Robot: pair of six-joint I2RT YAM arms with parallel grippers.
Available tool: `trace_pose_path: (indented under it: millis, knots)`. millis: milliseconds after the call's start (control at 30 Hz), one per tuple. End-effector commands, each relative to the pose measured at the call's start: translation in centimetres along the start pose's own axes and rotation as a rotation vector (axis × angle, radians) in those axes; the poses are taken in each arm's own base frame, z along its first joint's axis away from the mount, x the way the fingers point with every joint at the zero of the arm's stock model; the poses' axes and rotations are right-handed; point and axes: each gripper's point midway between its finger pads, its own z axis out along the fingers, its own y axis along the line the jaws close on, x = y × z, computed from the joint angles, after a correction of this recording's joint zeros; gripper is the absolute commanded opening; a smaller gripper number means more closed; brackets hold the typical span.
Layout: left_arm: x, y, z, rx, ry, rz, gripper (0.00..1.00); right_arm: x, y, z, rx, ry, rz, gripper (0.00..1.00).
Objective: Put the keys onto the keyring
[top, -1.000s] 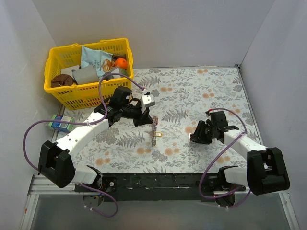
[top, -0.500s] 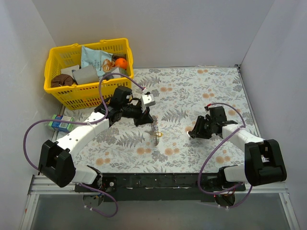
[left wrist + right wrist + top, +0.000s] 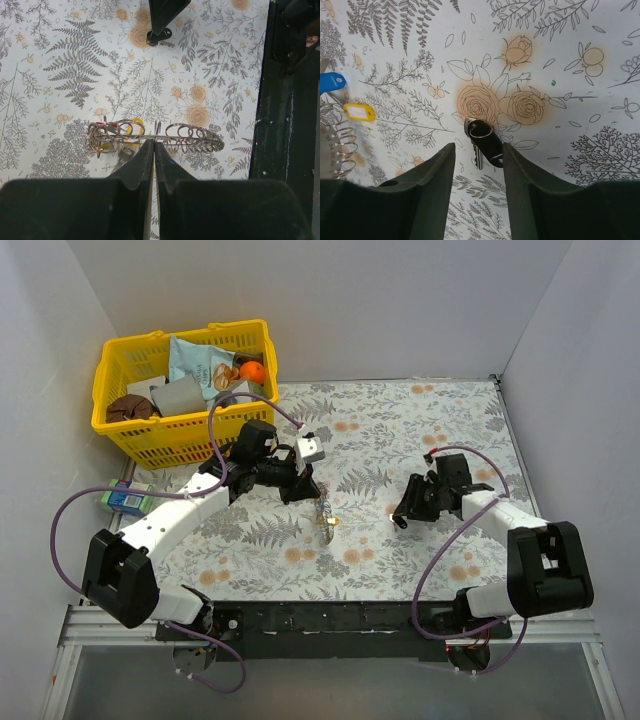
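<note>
no legible text anywhere, print on the packet (image 3: 196,360) too small

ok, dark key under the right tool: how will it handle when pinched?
Dark key probably light and stiff: small blade, plastic head. Lying flat on the cloth, it may skid rather than lift. Its small ring looks loose, may flop.

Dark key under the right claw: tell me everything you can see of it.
The dark key lies flat on the floral cloth, beside printed roses. It has an elongated black plastic head, a small silver split ring at its far end, and a short silver blade beside the head. It sits between the open fingers of the right claw, nearer one finger; contact is unclear.
</note>
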Motion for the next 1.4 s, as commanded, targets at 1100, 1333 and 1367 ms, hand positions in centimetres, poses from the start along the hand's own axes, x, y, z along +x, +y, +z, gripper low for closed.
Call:
trace_pose_path:
  millis: [1100, 1333, 1367]
  knots:
    - [-0.9, -1.7, -0.5, 0.064, -0.052, 0.057, 0.0, -2.0, 0.9, 2.9, -0.052, 0.077, 0.005, 0.43]
    - [-0.9, -1.6, -0.5, 0.061, -0.051, 0.06, 0.0, -2.1, 1.2, 3.1, -0.063, 0.081, -0.014, 0.39]
    - [-0.9, -1.6, -0.5, 0.059, -0.051, 0.056, 0.0, -2.1, 1.4, 3.1, -0.068, 0.083, -0.021, 0.39]
